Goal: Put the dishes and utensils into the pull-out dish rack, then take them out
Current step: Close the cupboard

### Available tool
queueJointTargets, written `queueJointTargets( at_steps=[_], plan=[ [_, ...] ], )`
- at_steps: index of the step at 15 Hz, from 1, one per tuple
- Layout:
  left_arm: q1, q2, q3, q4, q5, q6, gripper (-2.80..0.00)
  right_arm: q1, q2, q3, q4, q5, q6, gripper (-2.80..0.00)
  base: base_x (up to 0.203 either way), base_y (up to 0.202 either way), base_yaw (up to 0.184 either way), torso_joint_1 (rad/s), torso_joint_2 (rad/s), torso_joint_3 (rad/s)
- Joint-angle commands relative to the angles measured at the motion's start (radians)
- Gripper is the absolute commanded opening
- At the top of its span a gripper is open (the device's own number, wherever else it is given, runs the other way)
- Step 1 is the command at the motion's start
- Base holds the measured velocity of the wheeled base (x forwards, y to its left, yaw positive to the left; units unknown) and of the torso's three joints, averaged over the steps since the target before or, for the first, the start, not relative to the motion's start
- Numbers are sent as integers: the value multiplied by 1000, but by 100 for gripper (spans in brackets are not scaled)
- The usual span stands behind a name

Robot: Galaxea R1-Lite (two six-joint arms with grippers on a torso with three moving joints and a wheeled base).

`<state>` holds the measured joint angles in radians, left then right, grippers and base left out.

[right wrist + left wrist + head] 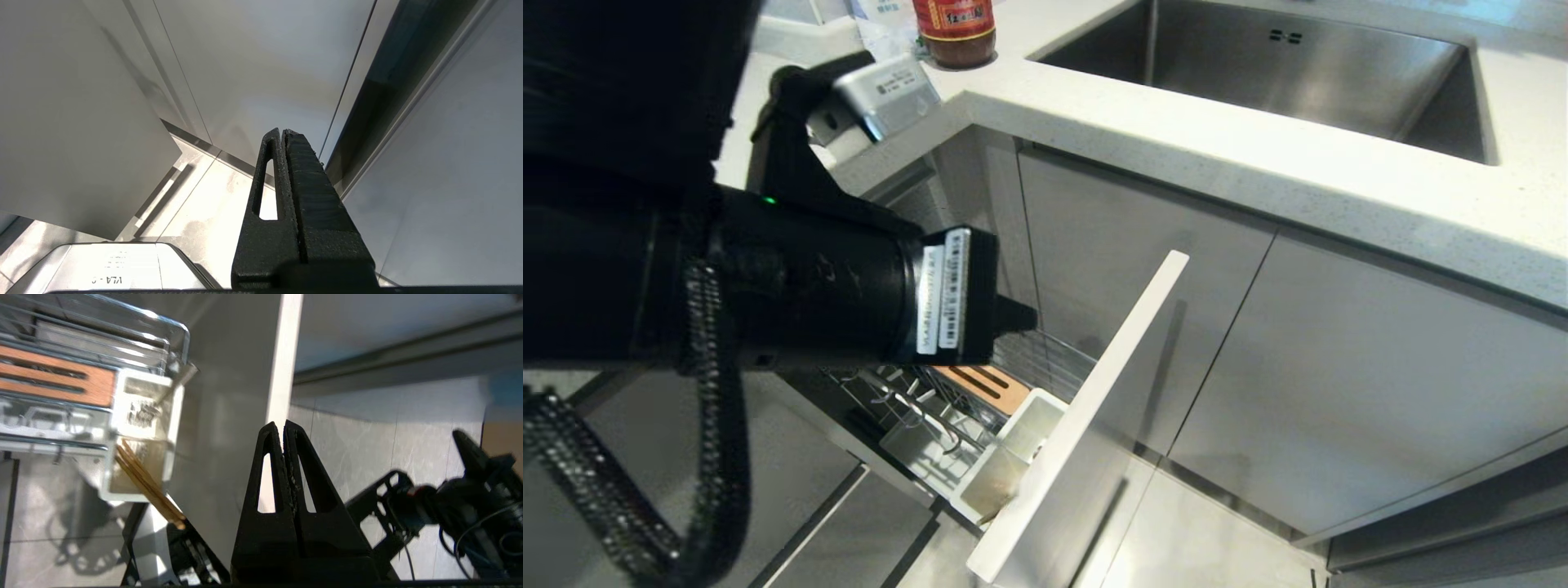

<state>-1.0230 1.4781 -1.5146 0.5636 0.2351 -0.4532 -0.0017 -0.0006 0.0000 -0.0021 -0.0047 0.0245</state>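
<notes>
The left pincer, closed and empty, hovers beside the dish rack's front panel, while the chopsticks lean in its cutlery cup, plate and bowl unseen.

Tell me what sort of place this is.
Most likely a home kitchen: a stainless steel sink set into a pale speckled countertop, flat grey cabinet doors below, and a pulled-out dish rack with wooden chopsticks in its white cutlery cup.

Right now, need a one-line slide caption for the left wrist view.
Left pincer shut and empty beside the pull-out dish rack, chopsticks leaning in its white cutlery cup.
</notes>
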Motion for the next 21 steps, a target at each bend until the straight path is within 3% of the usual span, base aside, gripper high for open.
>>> queueJointTargets(
  at_steps=[1, 14, 21],
  plan=[
    [-35, 64, 14, 5, 3, -12, -280, 0, -3, 2, -1, 0, -1, -280, 0, 0, 0, 0, 0, 0],
    [-100, 203, 35, 40, 24, -16, -280, 0, -2, 2, 0, 0, 0, -280, 0, 0, 0, 0, 0, 0],
    [-100, 203, 37, 41, 230, -13, -280, 0, -4, 2, -1, 0, 0, -280, 0, 0, 0, 0, 0, 0]
  ],
)
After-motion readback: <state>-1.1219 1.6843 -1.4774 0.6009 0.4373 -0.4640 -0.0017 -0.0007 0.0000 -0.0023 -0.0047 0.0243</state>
